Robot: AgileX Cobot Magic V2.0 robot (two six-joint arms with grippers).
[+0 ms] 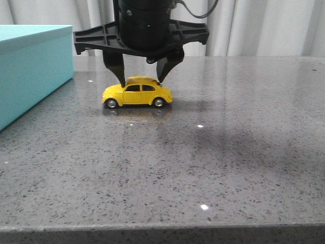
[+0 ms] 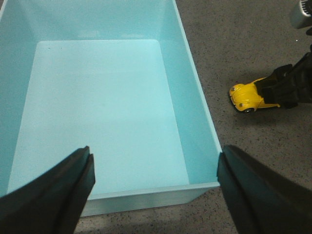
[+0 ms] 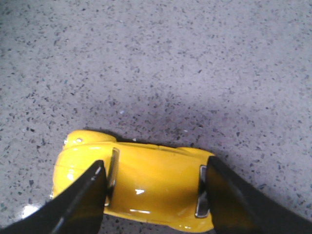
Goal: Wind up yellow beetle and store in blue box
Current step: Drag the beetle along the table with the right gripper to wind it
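Note:
The yellow beetle (image 1: 137, 94) stands on its wheels on the grey table, side-on, nose to the left. My right gripper (image 1: 142, 80) comes down on it from above. Its two black fingers sit against the windscreen and the rear window, closed on the roof (image 3: 156, 183). The blue box (image 1: 30, 66) stands at the far left, open-topped, and its inside is empty. My left gripper (image 2: 156, 195) hovers open above the near wall of the box (image 2: 146, 197), holding nothing. The beetle also shows in the left wrist view (image 2: 246, 96), to the right of the box, with the right fingers (image 2: 287, 87) on it.
The speckled grey tabletop (image 1: 203, 152) runs to a front edge (image 1: 162, 229) near the camera. White curtains (image 1: 264, 25) hang behind the table. A shadow of the arm lies on the table to the right of the car.

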